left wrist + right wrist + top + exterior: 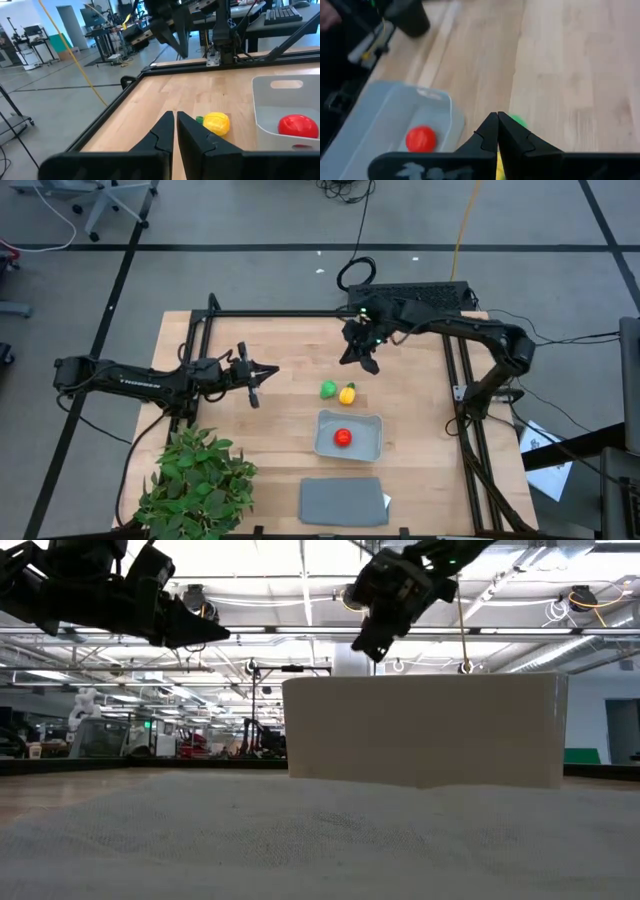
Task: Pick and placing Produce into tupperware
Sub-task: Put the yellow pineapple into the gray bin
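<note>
The wooden table (280, 350) stands on grey floor (250, 220) crossed by dark lines, with an office chair base (110, 205) off at 1 far corner and cables (350, 190) trailing beyond the far edge. Past the table the room opens wide — a workshop hall with ceiling beams (300, 635), bright lamps and benches (107, 37) crowded with equipment.
</note>
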